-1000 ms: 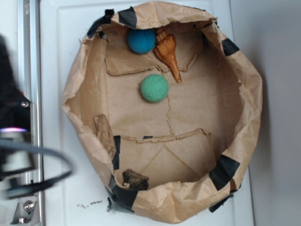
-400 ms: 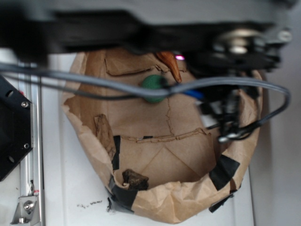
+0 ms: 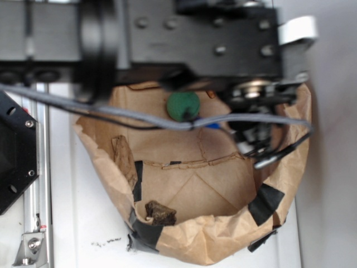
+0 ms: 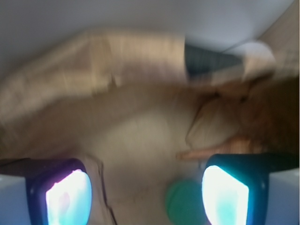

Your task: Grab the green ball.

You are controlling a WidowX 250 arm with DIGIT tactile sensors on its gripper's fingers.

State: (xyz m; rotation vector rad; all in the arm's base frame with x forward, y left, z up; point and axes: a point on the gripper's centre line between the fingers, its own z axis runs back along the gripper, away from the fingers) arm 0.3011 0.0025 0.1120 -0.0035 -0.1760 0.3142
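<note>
White bench (image 3: 83, 223) carries your crumpled brown paper tub (image 3: 223, 240); inside it, your hand (image 4: 147, 197) hovers, parted, near the mint-green dimpled ball (image 4: 183, 202).

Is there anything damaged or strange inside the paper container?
The paper container is torn and patched with black tape. Its floor shows ragged cracks, and a dark scrap lies at the near wall.
</note>
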